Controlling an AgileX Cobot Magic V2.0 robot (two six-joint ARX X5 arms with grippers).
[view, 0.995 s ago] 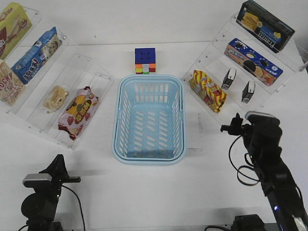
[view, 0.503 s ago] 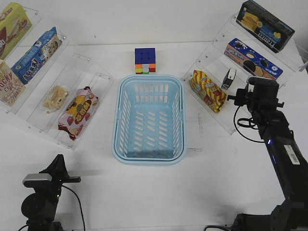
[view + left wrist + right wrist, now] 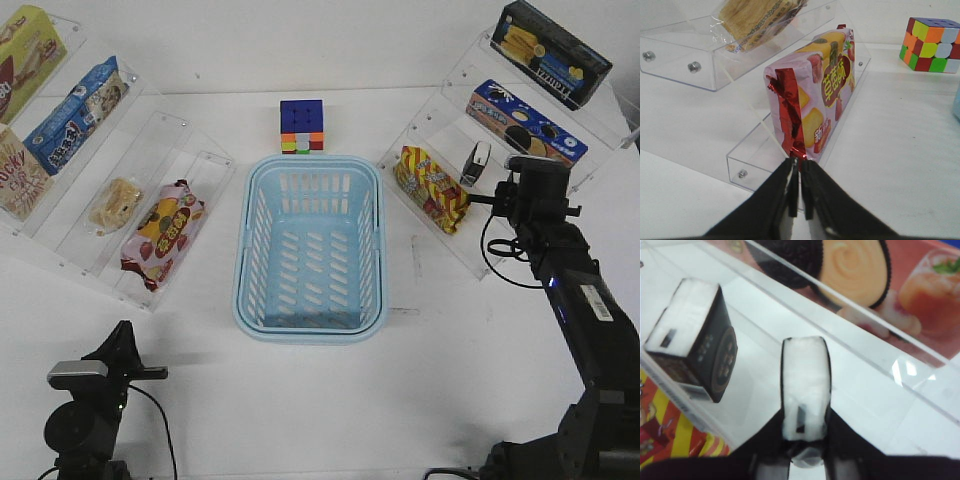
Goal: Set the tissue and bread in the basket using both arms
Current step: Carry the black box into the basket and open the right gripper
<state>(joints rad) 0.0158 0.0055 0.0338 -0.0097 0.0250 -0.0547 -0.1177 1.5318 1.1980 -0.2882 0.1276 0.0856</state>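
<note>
Black fingers of your left gripper (image 3: 799, 192) sit pressed together on nothing, parked low near you, facing the pink strawberry bag (image 3: 162, 232); the bread (image 3: 115, 204) waits untouched on the left shelf (image 3: 215, 175) behind it. Between the shelves the blue basket (image 3: 310, 325) holds nothing yet. Farther off, your right gripper (image 3: 805, 440) is at the right shelf (image 3: 440, 135) and now straddles one tissue (image 3: 805, 385), fingers against both its sides; the twin pack (image 3: 478, 162) stands beside it. I'd judge a lift comes next.
</note>
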